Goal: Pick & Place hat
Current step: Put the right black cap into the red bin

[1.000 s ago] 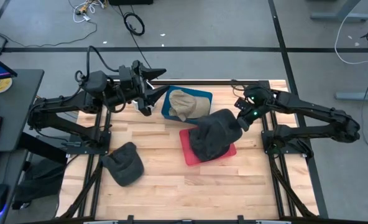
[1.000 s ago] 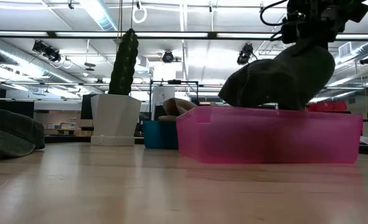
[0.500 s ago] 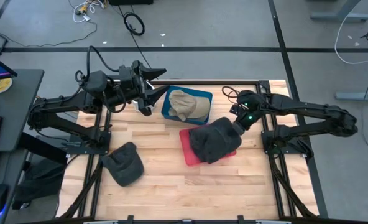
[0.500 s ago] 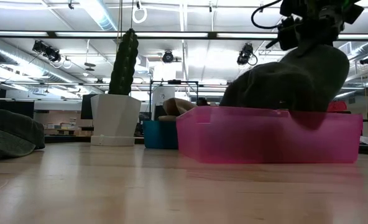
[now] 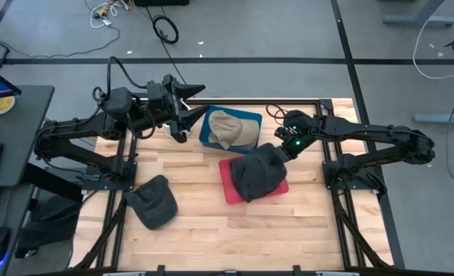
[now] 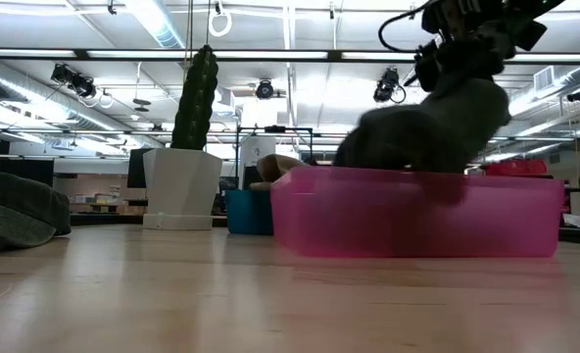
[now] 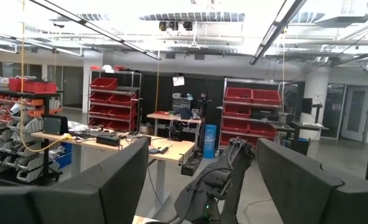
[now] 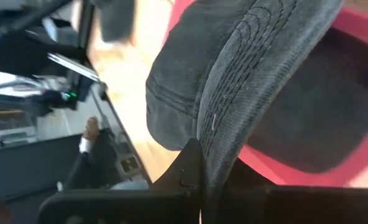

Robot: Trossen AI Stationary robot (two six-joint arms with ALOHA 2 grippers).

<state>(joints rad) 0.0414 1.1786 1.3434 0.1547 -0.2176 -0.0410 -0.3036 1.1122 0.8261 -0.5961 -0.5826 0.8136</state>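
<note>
A dark grey hat (image 5: 254, 172) hangs from my right gripper (image 5: 283, 150), which is shut on it above the red bin (image 5: 231, 190). In the low view the hat (image 6: 417, 132) dips behind the pink translucent wall (image 6: 417, 216) of that bin. A tan hat (image 5: 227, 129) lies in the blue bin (image 5: 208, 130). Another dark hat (image 5: 152, 201) rests on the table near its left front. My left gripper (image 5: 185, 115) waits raised and open by the blue bin's left side; its wrist view shows both fingers spread (image 7: 202, 152). My right gripper (image 8: 199, 158) pinches the hat's stitched brim (image 8: 230, 106) at its edge between the two fingers. The fingers slant down from the table's right side. The crown (image 5: 250, 176) hangs below and to the left of the fingers, its lower part inside the red bin.
A white pot with a green cactus-like figure (image 6: 187, 147) stands by the blue bin (image 6: 249, 211). The other dark hat (image 6: 11, 211) lies at the table's left. Bare wood (image 5: 212, 222) stretches along the near edge. The table frame (image 5: 342, 192) borders the right side.
My right gripper has moved toward the table's left and down, staying shut on the hat. The hat, first hanging above the red bin's right part, has swung left with it and sunk lower into the bin.
</note>
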